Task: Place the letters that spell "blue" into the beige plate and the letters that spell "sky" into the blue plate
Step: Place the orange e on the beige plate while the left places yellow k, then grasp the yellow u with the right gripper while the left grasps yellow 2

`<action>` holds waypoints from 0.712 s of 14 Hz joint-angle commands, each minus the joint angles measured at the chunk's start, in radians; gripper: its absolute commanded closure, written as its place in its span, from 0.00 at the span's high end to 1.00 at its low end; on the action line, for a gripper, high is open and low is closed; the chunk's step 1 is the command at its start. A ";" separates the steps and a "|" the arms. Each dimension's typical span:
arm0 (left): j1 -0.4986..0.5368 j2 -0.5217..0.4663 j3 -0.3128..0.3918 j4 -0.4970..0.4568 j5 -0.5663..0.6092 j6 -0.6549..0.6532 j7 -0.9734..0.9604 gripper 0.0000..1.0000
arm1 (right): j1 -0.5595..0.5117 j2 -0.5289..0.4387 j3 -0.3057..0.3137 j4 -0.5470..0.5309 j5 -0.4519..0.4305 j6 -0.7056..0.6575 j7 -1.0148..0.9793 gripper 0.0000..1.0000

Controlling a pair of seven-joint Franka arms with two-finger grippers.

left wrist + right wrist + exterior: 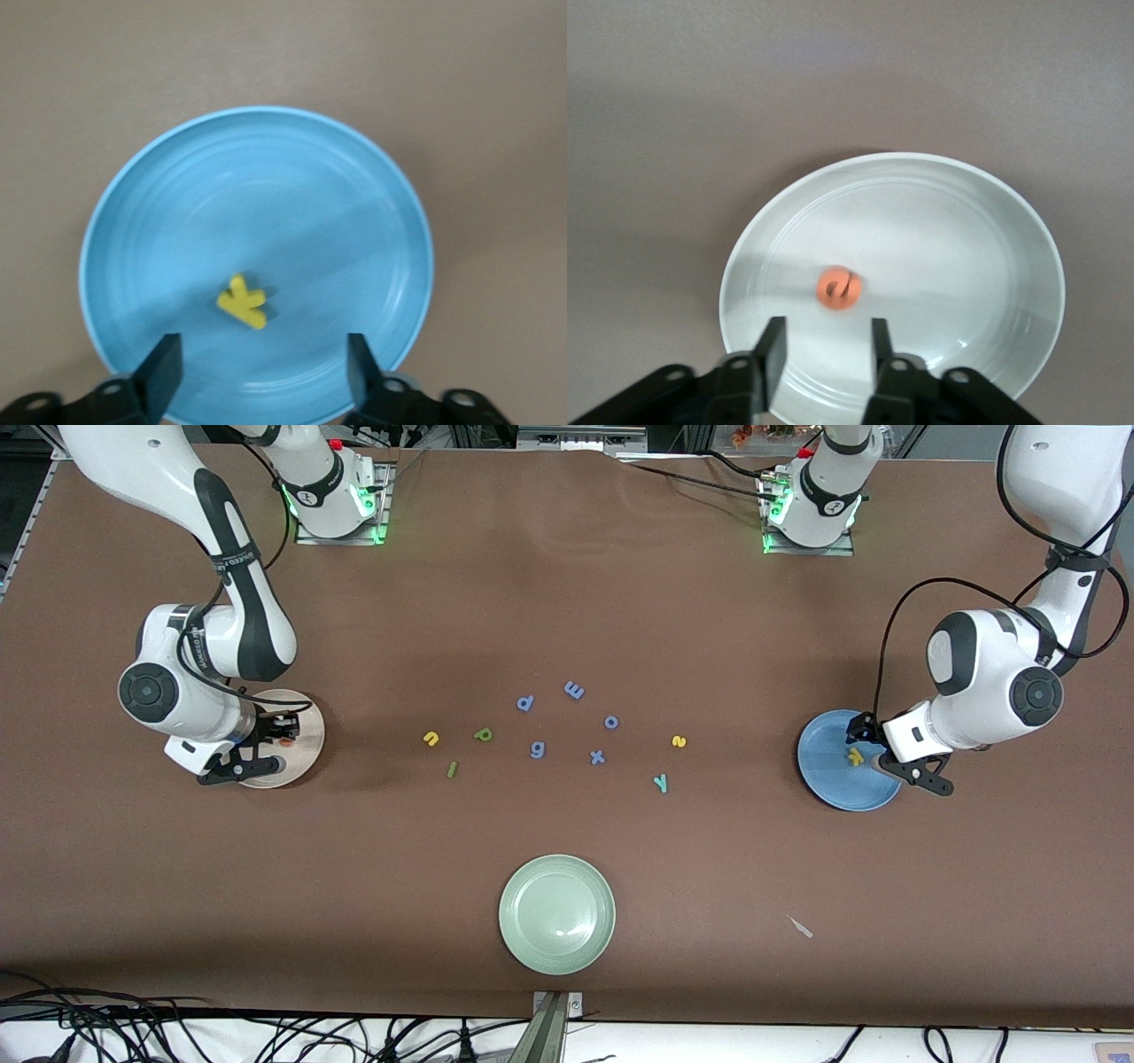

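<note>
My left gripper [263, 365] hangs open and empty over the yellow k [243, 301] in the blue plate [177, 177], my right gripper [822, 352] part open and empty over the orange e [838, 288], and the yellow s [679, 741] lies closest to my left one.

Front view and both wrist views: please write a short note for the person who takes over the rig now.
Left gripper: open, empty, over the blue plate.
Right gripper: open, empty, over the beige plate.
Done: yellow k lies in the blue plate; orange e lies in the beige plate.
Left for beige: yellow u, green b and dark green l, all on the table toward the right arm's end.
Left for blue: yellow s and teal y, on the table toward the left arm's end.
Leave the periwinkle letters and the pale green plate.
</note>
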 commanded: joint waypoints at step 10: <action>-0.518 0.095 0.003 0.012 -0.200 0.174 -0.552 0.76 | 0.032 0.062 0.267 0.058 0.080 0.124 0.746 1.00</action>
